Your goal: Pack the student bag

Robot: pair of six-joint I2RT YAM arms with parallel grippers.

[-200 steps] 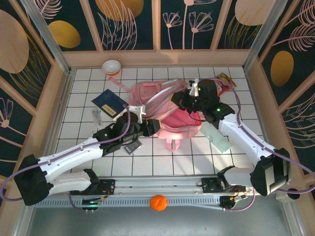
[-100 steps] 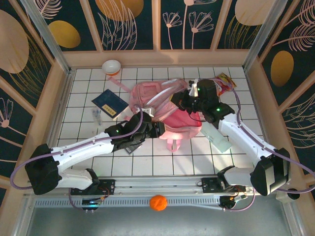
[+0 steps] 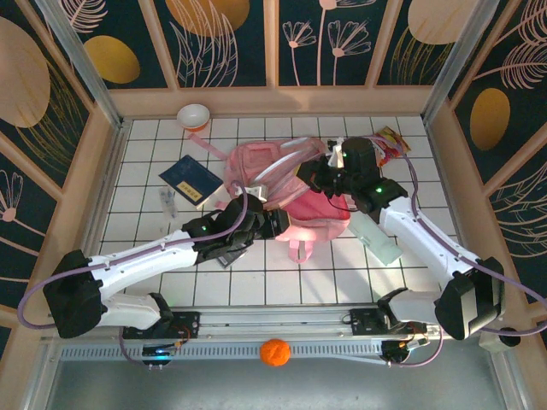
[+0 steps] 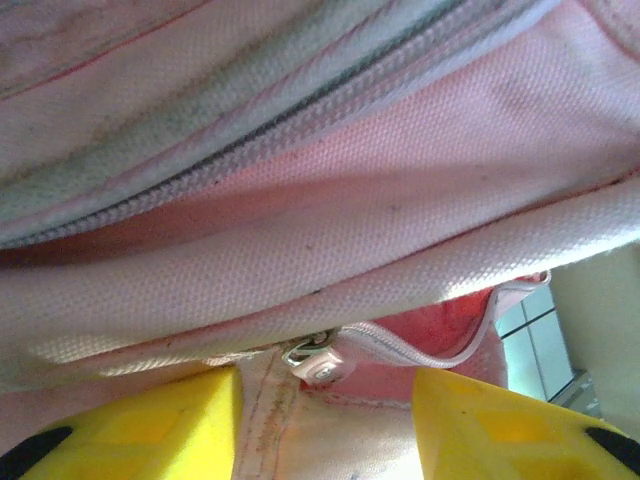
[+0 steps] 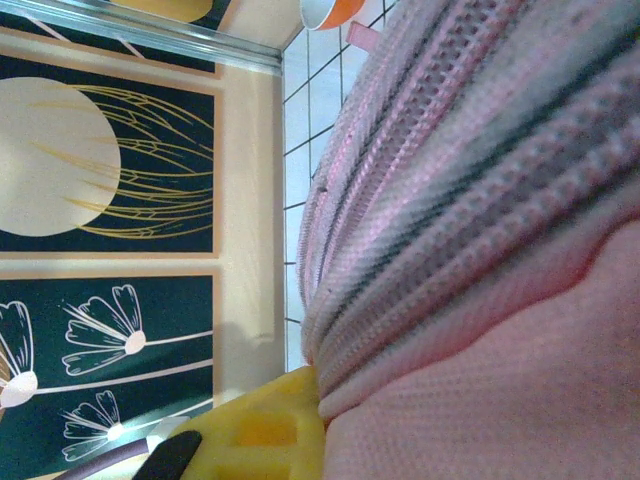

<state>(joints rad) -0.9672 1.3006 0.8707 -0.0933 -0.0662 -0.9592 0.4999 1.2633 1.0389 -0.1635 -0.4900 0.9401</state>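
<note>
Left gripper (image 3: 272,224) slid in against the large soft pink fabric backpack (image 3: 256,160) | backpack mid white tiled table (image 3: 149,141) | left fingers (image 4: 150,425) spread astride its zip seam | right gripper (image 3: 329,175) — pinched shut on its fabric

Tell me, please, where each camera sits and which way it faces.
Top external: above and behind the arm bases, looking down on the table and backpack; the arms, left claw and right claw show.
Left wrist: on that wrist, close against the backpack's zipper; two yellow fingers show.
Right wrist: on that wrist, looking along the backpack toward wall and bowl; one yellow finger shows.
Shared: all see the backpack.
</note>
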